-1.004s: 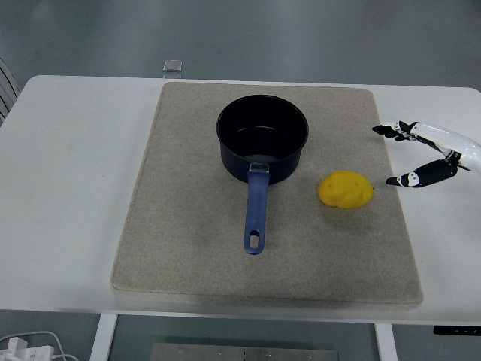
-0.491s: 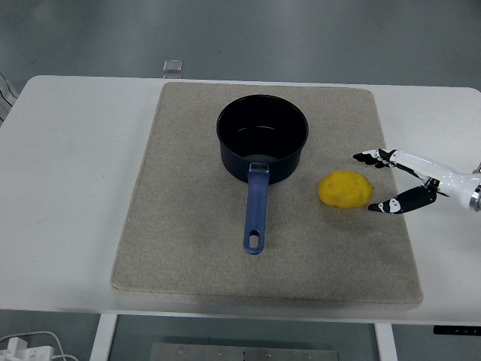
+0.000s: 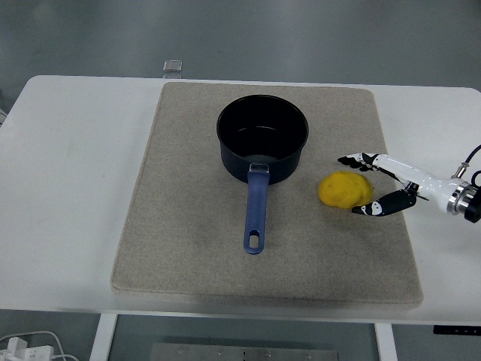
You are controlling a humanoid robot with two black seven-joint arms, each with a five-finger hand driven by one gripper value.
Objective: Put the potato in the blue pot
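Your right hand point(image 3: 368, 184), fingers spread and empty, has advanced to flank the potato point(image 3: 345, 189); grasp next, then carry to the blue pot point(image 3: 262, 139).

A matt, felt-like cloth mat point(image 3: 188, 248) is spread on the smooth white table point(image 3: 75, 188). The blue pot point(image 3: 262, 143) is glossy and enamelled-looking; the potato point(image 3: 345, 189) is matt yellow; the right hand point(image 3: 379, 184) is cased in glossy plastic.

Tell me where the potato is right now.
In the head view the potato lies on the mat, right of the blue pot, with the right hand open around its right side.
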